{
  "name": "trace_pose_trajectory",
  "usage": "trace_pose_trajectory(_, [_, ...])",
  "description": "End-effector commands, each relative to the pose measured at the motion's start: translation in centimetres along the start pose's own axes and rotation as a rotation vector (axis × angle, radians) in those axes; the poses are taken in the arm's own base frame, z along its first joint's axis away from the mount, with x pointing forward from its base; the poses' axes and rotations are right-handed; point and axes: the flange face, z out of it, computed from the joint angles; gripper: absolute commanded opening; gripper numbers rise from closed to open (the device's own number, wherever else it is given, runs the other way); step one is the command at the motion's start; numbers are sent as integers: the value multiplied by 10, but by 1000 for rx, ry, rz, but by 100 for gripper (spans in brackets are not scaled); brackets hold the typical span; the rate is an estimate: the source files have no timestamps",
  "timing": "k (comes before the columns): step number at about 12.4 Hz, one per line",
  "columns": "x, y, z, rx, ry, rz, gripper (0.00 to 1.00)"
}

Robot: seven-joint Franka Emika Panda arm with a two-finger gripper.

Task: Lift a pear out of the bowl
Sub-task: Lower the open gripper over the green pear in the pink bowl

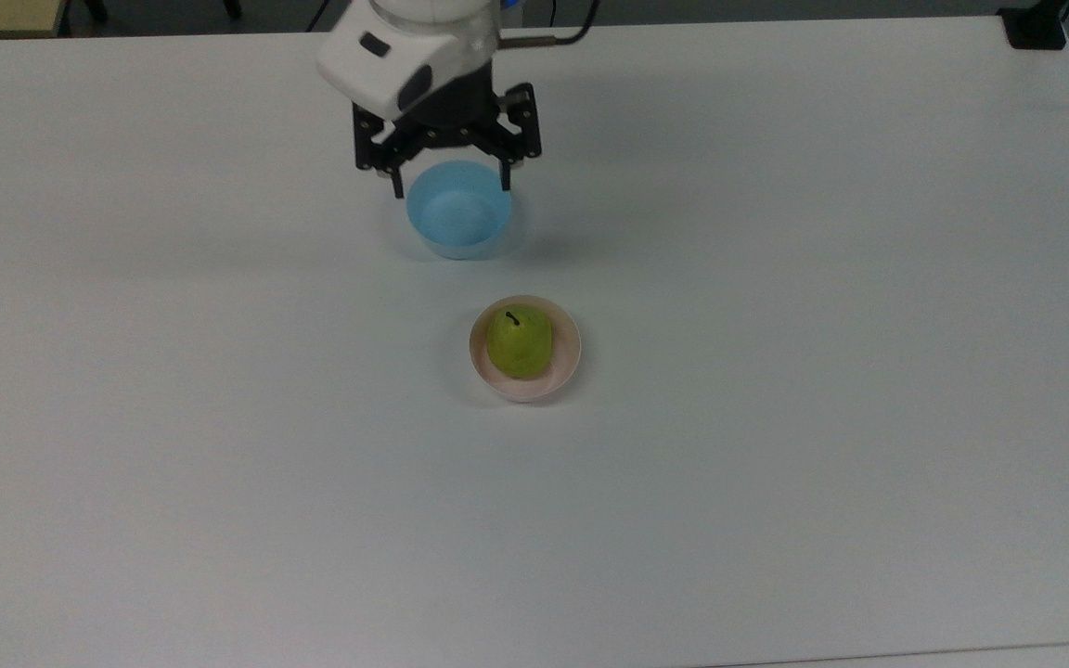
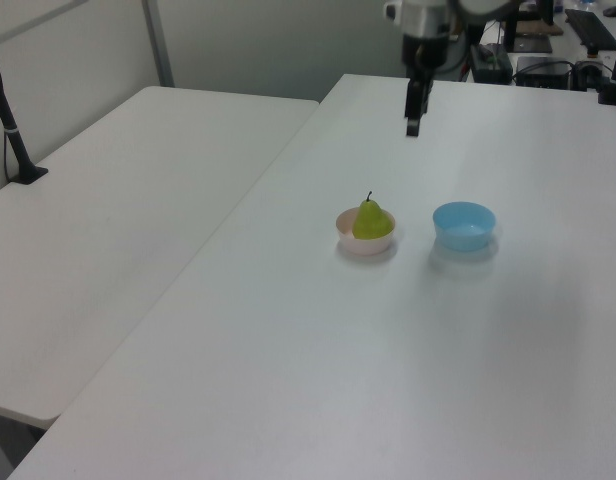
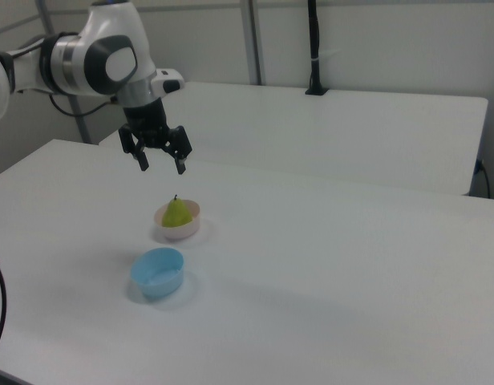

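Above the white table (image 1: 776, 278), gripper (image 1: 451, 188) wide open and empty, pear (image 1: 520, 341) upright inside pink bowl (image 1: 569, 357).

I see the pear (image 1: 520, 341) sitting in its bowl (image 1: 565, 365) at the top view's centre; another bowl (image 1: 458, 221) lies just above, under my gripper (image 1: 450, 188).

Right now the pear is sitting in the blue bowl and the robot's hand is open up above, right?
Not quite: the pear sits in the pink bowl, as the top view shows. The blue bowl holds nothing. The hand is open up above.
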Motion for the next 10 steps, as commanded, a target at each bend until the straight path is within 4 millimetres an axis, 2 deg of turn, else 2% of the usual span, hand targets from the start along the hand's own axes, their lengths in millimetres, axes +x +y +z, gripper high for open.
trace_pose_trajectory(1, [24, -41, 49, 5, 28, -15, 100])
trace_pose_trajectory(5, [42, -58, 94, 8, 58, 31, 100])
trace_pose_trajectory(8, [48, -59, 121, 5, 55, 27, 87])
trace_pose_trajectory(9, [48, -58, 131, -2, 45, 24, 86])
trace_pose_trajectory(10, [50, -57, 132, -3, 57, 25, 86])
